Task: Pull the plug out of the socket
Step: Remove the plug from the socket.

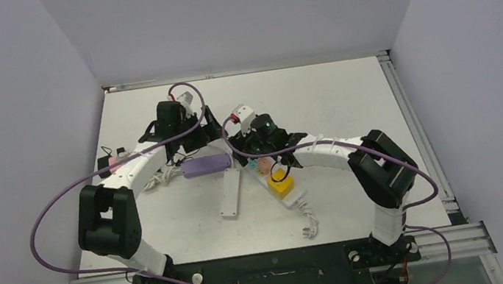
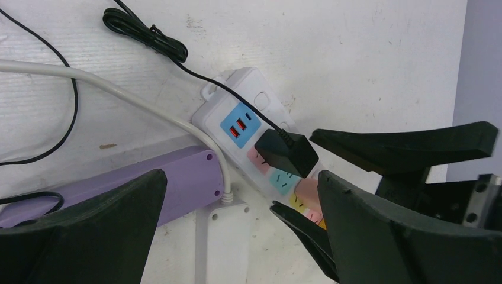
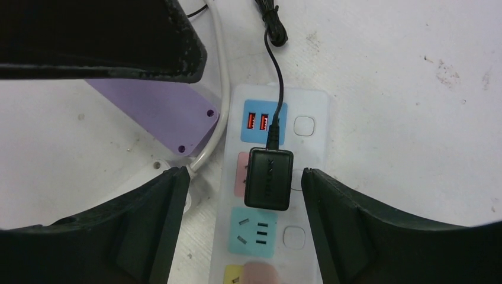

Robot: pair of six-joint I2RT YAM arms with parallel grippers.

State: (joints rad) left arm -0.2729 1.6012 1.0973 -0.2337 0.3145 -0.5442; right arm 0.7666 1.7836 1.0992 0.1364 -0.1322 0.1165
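Right wrist view is showing the right gripper [image 3: 243, 180] straddling the plug [image 3: 269, 177], fingers wide; next, likely closing and pulling it off the socket [image 3: 240, 163].

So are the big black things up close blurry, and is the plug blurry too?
Right wrist view: the fingers sit very close to the camera, so they look a bit soft and dark, while the black plug is sharp. Left wrist view: the same, black plug crisp. Top view: evenly lit, everything small.
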